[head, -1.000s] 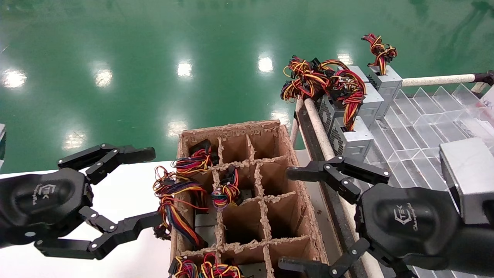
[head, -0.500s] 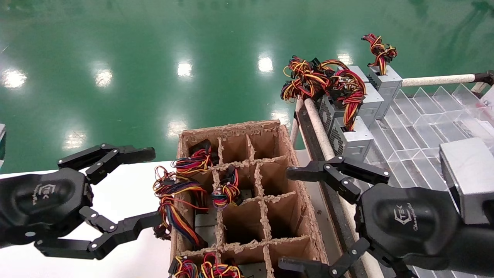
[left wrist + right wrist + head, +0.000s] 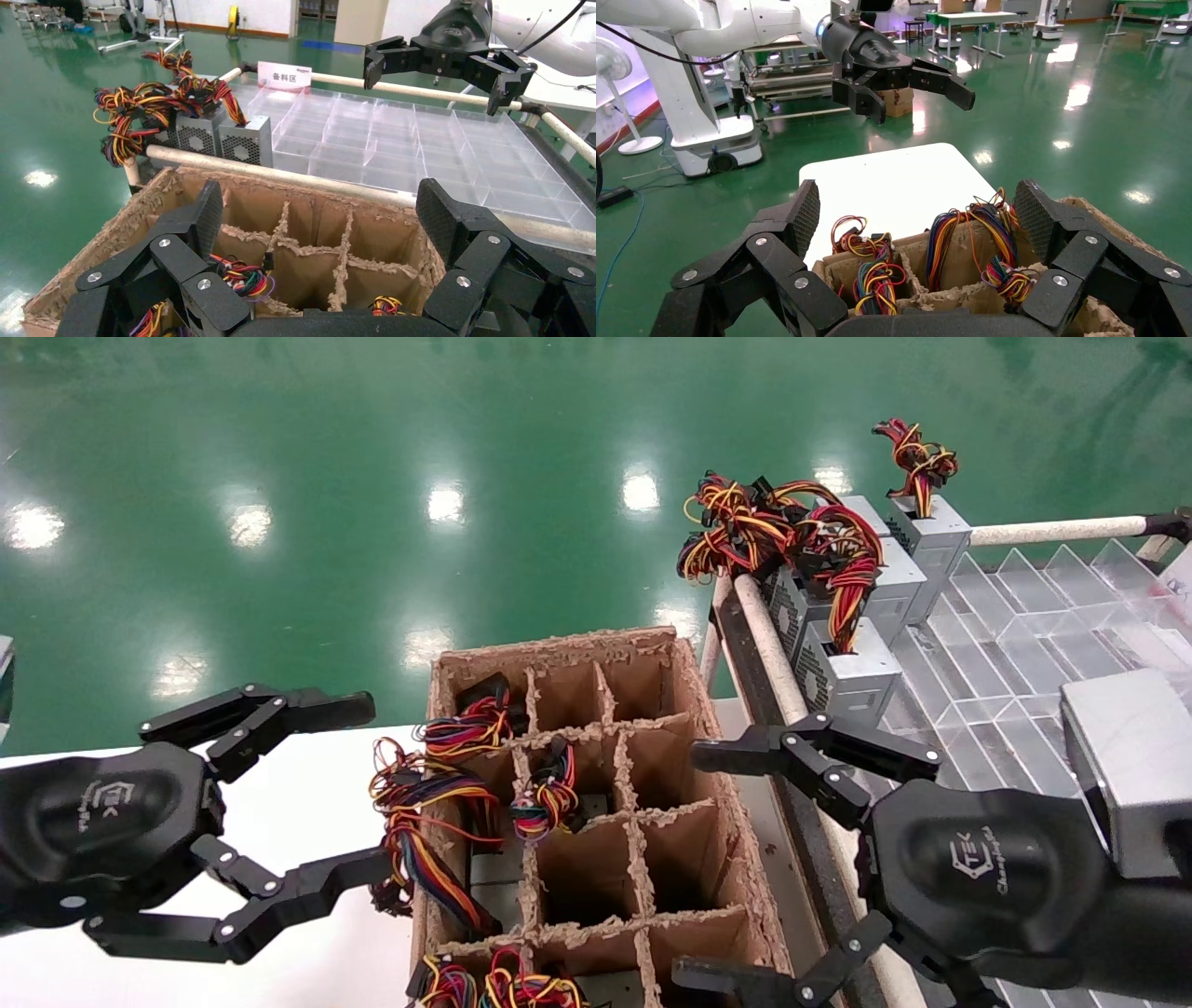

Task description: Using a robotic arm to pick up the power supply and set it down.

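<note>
Clearly nothing is grasped yet: the left end effector [image 3: 284, 817] hovers with its fingers wide apart over the white bench [image 3: 298, 803], just beside the carton [image 3: 726, 822], and the right end effector [image 3: 736, 868] hangs, also spread apart, at the carton's other side. To do the pick well, I think one end effector should go straight down into a cell, keep the wires [image 3: 419, 812] outside the fingers, and clamp on the metal body. In the carton, the left and some of the middle cells hold each power supply [image 3: 494, 877] deep down, under coloured wire bundles; the right cells look empty. Further right, the clear tray [image 3: 1015, 645] holds a few grey units [image 3: 857, 672] at its edge.
</note>
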Motion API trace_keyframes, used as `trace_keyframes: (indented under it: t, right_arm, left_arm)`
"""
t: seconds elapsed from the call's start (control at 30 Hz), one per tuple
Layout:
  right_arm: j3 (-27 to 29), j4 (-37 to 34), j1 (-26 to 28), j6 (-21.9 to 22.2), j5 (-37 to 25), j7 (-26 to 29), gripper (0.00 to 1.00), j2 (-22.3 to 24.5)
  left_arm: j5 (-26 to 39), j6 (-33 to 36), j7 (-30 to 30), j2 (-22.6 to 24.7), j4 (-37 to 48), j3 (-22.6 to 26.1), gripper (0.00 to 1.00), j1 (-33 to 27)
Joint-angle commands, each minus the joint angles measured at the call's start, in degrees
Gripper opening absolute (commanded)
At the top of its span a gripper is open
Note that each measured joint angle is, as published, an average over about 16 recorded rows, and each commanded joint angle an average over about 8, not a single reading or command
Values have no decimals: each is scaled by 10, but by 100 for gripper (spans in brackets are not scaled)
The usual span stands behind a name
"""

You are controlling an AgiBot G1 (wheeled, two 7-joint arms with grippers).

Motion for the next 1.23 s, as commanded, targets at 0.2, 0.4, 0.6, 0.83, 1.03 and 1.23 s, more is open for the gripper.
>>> trace_keyframes:
  t: [0.2, 0.4, 0.6, 0.83, 1.03, 1.23]
  right_arm:
    - [0, 0, 0, 0, 0, 0, 100, 0]
    - [0, 0, 0, 0, 0, 0, 100, 0]
    - [0, 0, 0, 0, 0, 0, 100, 0]
    - [0, 0, 0, 0, 0, 0, 100, 0]
    - [0, 0, 0, 0, 0, 0, 100, 0]
    - [0, 0, 0, 0, 0, 0, 100, 0]
  left_arm:
    - [0, 0, 0, 0, 0, 0, 100, 0]
    - [0, 0, 0, 0, 0, 0, 100, 0]
    - [0, 0, 0, 0, 0, 0, 100, 0]
    - [0, 0, 0, 0, 0, 0, 100, 0]
    - [0, 0, 0, 0, 0, 0, 100, 0]
    - [0, 0, 0, 0, 0, 0, 100, 0]
